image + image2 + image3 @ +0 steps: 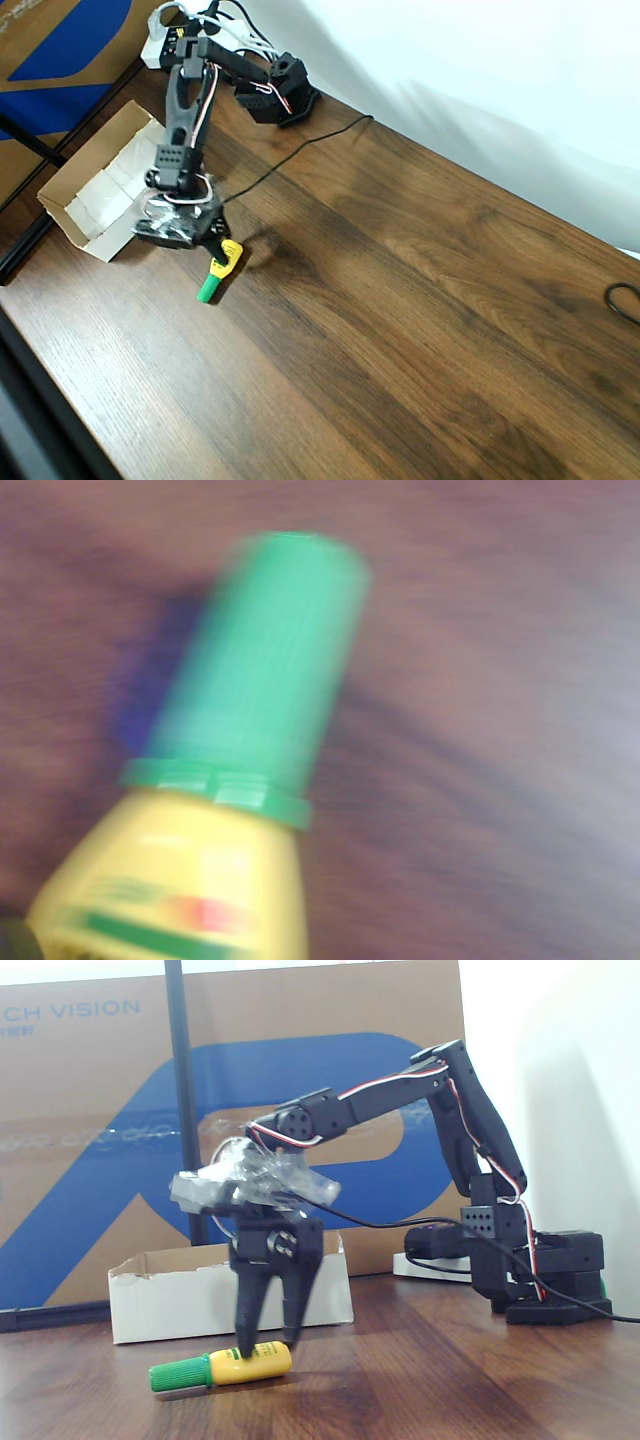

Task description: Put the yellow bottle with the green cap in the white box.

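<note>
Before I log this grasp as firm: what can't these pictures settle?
- Bottle label print: wrist view, motion blur.
- Gripper contact with the bottle: fixed view, fingers blurred.
- White box near end: overhead view, covered by the arm.

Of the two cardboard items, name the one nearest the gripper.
The white box, open-topped, directly beside the gripper; the brown-and-blue sheet stands farther behind.

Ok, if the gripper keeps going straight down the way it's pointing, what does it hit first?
The yellow bottle lying on the table: the gripper points down with its fingers straddling it. Probably the wood right after; contact is hard to judge.
</note>
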